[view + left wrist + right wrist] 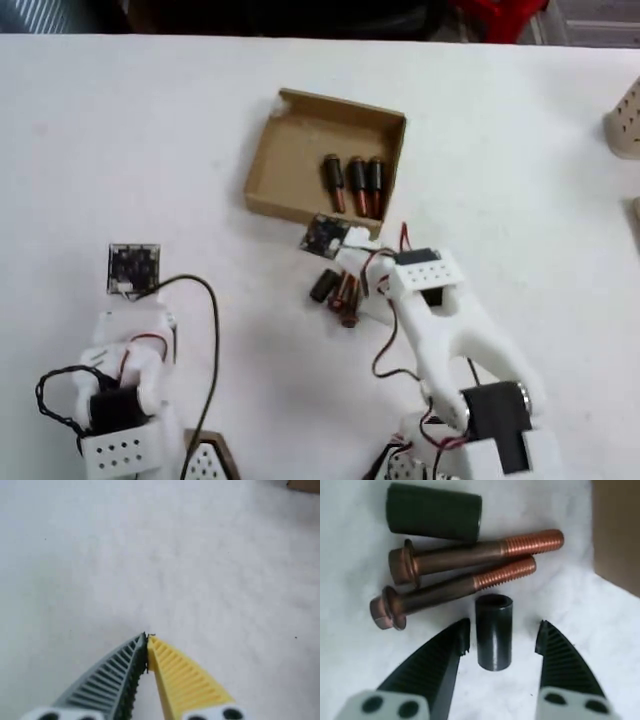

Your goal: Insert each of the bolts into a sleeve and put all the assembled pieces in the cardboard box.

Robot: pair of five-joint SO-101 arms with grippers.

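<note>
My right gripper (pixel 503 630) is spread open low over the white table (pixel 120 130). Its two dark fingers (pixel 440 665) stand either side of a short black sleeve (pixel 494 639) that lies between them, with a gap showing on each side. Nothing blocks that sleeve, though two copper-coloured bolts lie side by side just past its open end, the nearer bolt (pixel 451 593) and the farther bolt (pixel 472 555). Past them lies a second, thicker black sleeve (pixel 434 512). That makes two loose bolts and two loose sleeves, bunched together just in front of the cardboard box (pixel 285 150). In the right part of the box three assembled pieces (pixel 357 186) lie side by side. My left gripper (pixel 147 642) is closed tip to tip on nothing, over bare table well apart from the pile. A pale perforated object (pixel 625 120) stands at the table's right edge.
</note>
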